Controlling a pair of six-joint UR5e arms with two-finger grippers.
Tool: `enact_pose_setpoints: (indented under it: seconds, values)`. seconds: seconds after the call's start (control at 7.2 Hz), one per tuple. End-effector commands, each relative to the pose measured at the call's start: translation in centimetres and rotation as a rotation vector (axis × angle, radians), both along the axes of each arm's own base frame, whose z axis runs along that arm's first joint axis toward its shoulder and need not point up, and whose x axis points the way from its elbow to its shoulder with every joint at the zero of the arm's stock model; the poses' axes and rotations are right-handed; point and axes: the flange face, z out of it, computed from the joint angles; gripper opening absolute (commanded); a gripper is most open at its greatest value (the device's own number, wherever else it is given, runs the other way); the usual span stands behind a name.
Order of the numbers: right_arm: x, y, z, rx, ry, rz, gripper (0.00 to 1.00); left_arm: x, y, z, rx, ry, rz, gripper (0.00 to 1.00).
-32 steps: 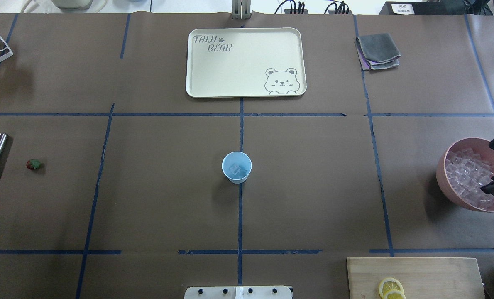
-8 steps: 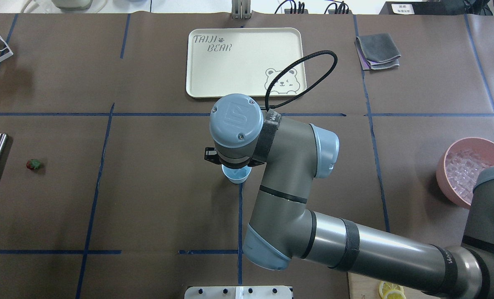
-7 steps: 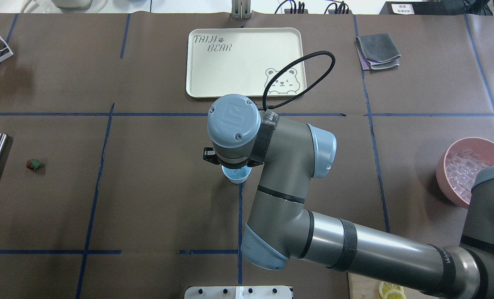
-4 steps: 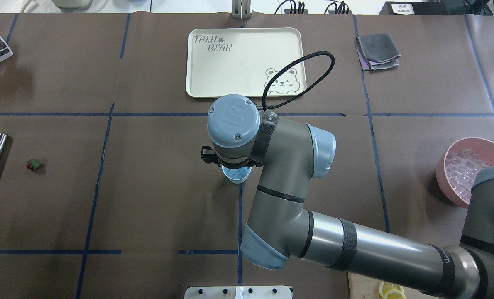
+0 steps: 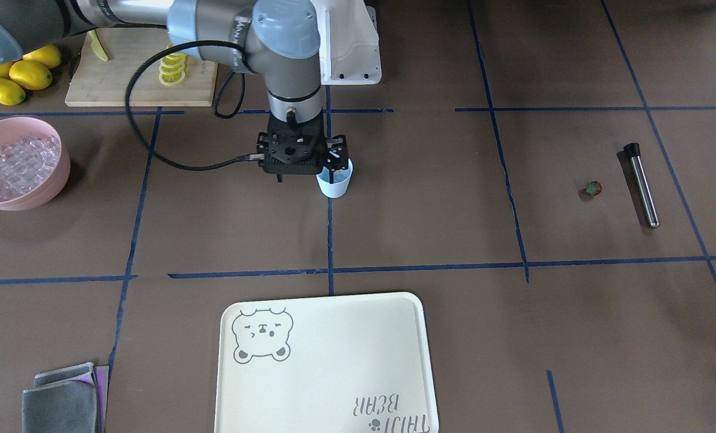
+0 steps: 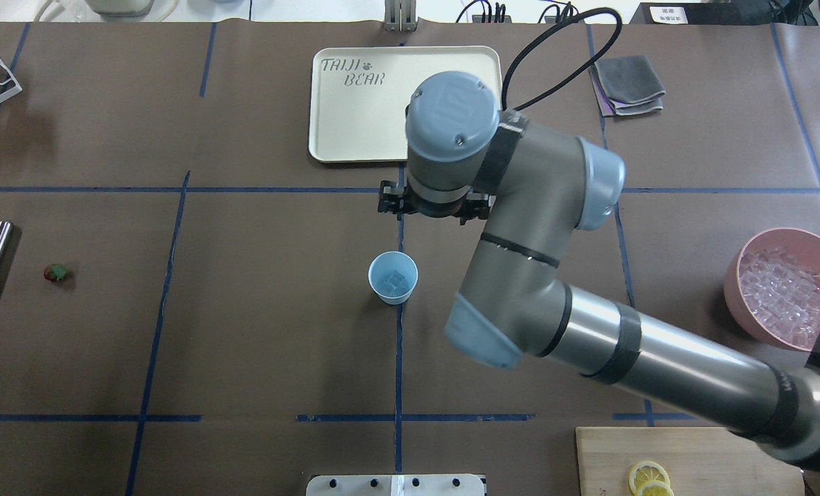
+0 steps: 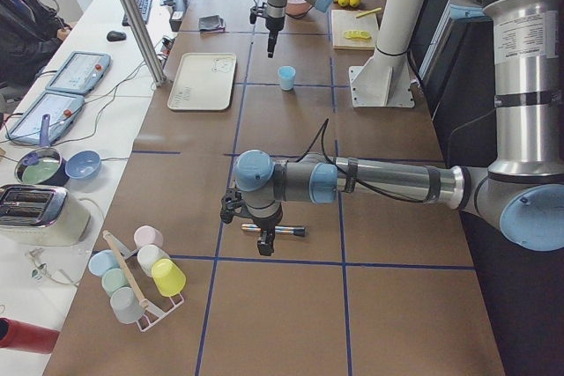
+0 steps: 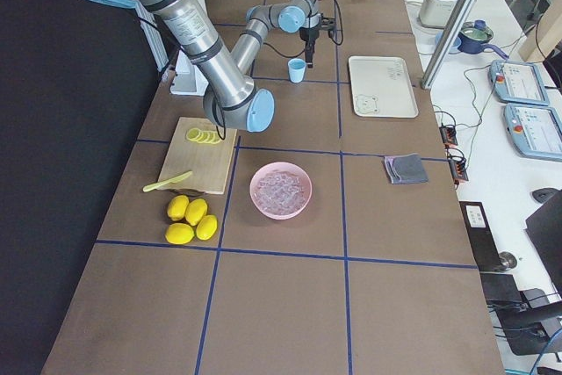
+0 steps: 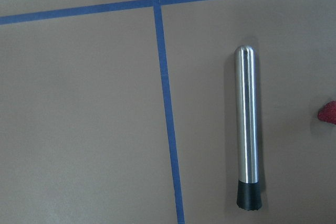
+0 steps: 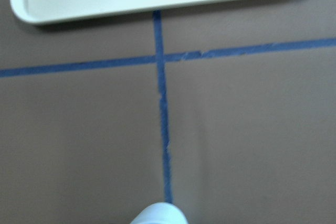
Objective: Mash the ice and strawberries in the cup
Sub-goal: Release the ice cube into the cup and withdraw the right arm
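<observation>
The left gripper, released or clenched I cannot tell, apparently hangs above the rod; strawberry just beside.

Robotics lab: blue-taped grid table, operator tablets, cables.

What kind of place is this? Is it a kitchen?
Probably a robot lab, not a real kitchen. Big robot arms work at a table marked into squares with blue tape, and tablets with cables sit on a side bench.
</observation>
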Motion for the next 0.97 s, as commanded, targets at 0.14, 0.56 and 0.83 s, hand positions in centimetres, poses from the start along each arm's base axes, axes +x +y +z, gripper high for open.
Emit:
enact_pose_setpoints:
  seconds: [0.14, 0.56, 0.83]
  values:
    - [20.0, -8.9, 10.0, 0.087, 0.002, -0.140, 0.99, 0.3, -1.6, -1.7, 0.034, 0.004, -0.004, 1.00]
    - [35.8, -10.8, 23.1, 0.173, 0.069, -0.263, 0.99, 0.7, -4.0, -3.8, 0.162, 0.013, 0.000, 1.00]
    - [46.3, -7.9, 31.4, 0.240, 0.031, -0.351, 0.99, 0.8, -4.2, -4.6, 0.225, 0.025, 0.001, 1.00]
